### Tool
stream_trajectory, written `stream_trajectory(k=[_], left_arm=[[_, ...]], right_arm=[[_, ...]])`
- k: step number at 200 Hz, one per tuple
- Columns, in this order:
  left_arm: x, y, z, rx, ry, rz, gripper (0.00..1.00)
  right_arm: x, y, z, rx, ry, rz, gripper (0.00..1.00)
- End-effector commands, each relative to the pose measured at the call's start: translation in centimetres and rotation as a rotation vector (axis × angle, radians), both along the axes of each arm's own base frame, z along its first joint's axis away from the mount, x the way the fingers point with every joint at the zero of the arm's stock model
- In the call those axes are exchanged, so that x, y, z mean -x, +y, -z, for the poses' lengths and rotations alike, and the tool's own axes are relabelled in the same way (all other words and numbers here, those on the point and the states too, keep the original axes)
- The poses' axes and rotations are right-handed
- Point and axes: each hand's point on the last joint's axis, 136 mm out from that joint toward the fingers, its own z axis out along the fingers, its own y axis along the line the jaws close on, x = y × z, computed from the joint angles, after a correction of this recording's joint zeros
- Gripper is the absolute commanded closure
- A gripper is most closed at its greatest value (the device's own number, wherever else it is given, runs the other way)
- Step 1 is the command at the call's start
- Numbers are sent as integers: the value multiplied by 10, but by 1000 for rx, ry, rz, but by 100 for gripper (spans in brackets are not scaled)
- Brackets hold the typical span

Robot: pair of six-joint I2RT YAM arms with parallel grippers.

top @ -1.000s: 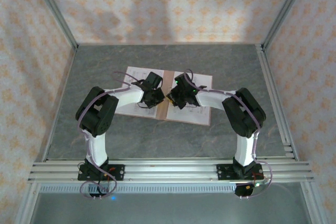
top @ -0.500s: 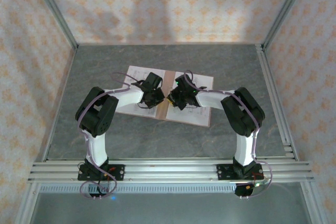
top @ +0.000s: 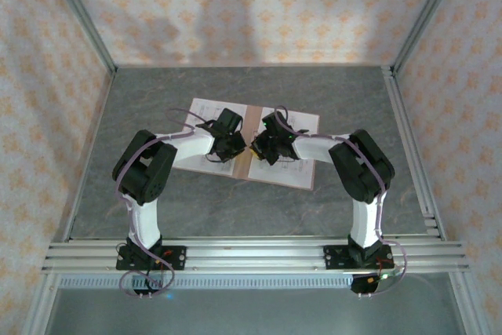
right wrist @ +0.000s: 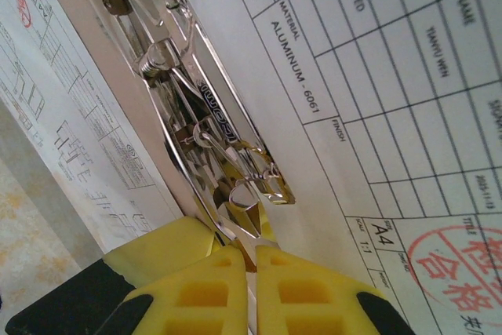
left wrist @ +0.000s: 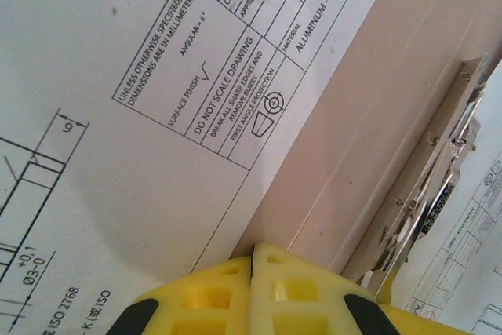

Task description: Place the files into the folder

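Centrally, the open folder [top: 252, 119] is laid on the bench [top: 329, 92], and both hands are held close together over its spine.
The pinkish-brown folder is spread flat like a book, and the files [top: 198, 115], white sheets printed with drawings and title blocks, are laid on both of its halves, a bare strip being left showing along the spine. A chrome clip [right wrist: 205, 119] is fixed beside that strip, at the edge of the right sheet. The left hand [left wrist: 252, 254] is pressed together, its yellow tips set at the left sheet's edge. The right hand [right wrist: 251, 260] is closed, the clip's lever end being pinched between its tips.
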Motion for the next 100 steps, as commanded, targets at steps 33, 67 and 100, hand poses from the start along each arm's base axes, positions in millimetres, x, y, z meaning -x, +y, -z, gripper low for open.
stream_trajectory(k=[33,67,100], left_arm=[[49,45,61,-192,209,-47,100],[49,46,61,-194,209,-49,100],[49,46,60,-195,207,-48,100]], right_arm=[[54,-65,76,282,250,29,93],[56,-65,83,287,265,24,94],[60,-69,91,303,281,25,94]])
